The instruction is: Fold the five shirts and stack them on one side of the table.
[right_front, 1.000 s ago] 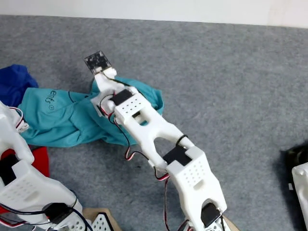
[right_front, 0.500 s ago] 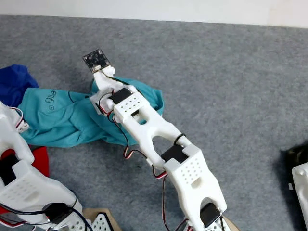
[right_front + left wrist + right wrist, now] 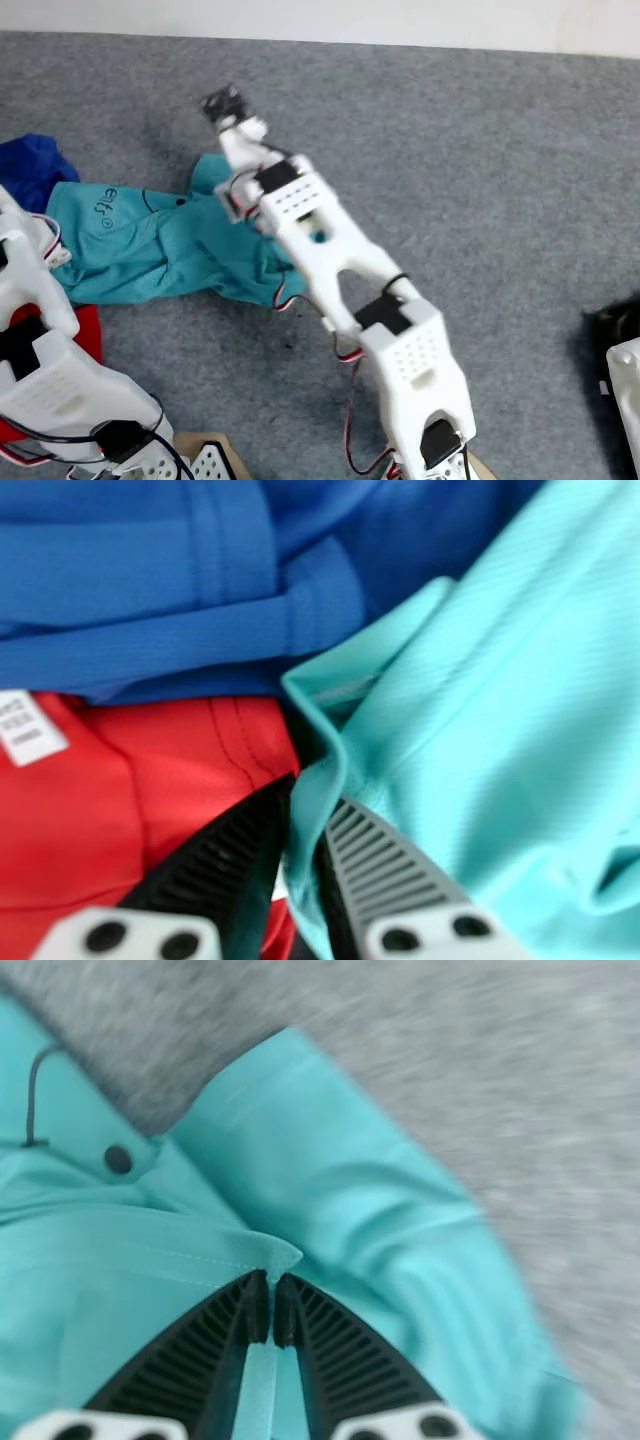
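So the right claw (image 3: 268,1305) was clamped tight on a raised fold of the teal shirt (image 3: 330,1190), jaws basically touching with the fabric pinched between them. The left claw (image 3: 305,825) had also closed on an edge of that same shirt, right where it lay against the red shirt (image 3: 130,790), with the blue shirt (image 3: 150,570) just beyond. From overhead the teal one was stretched out but rumpled at the left of the surface (image 3: 480,180), with the right arm (image 3: 330,260) reaching over its right end and the left arm (image 3: 50,370) sitting near-left by the red one. Progress-wise I'd call it barely started: I could make out three shirts, all bunched and overlapping in that left corner, none folded and nothing I'd call a stack. Both claws on one shirt looked to me like pulling it flat before the first fold. For room, the grey surface ran on wide to the right and toward the far edge, so that's where I'd spread it. The left side was crowded with cloth, and a dark object (image 3: 612,325) sat at the far right edge, worth keeping away from.
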You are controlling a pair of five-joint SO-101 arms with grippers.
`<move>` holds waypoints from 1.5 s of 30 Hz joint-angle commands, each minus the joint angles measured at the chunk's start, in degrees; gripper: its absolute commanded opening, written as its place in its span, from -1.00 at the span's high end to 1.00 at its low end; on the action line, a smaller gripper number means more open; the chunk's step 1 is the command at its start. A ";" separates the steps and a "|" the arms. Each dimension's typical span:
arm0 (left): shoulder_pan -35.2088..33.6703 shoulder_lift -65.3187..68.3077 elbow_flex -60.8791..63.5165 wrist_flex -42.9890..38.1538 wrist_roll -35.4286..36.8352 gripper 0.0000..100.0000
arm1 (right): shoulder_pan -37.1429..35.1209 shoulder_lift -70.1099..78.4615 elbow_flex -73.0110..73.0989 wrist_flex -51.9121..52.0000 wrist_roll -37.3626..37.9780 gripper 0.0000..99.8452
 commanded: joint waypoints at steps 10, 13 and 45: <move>0.40 -0.40 -10.59 -3.34 13.98 0.98 | 12.09 -24.48 -2.42 14.02 0.44 0.98; -1.01 -0.40 -10.59 -4.75 16.97 0.98 | 15.43 -27.47 -2.42 16.75 0.44 0.98; 2.42 -0.31 -22.11 5.36 24.88 0.97 | 7.16 -42.95 25.71 1.80 -1.14 0.84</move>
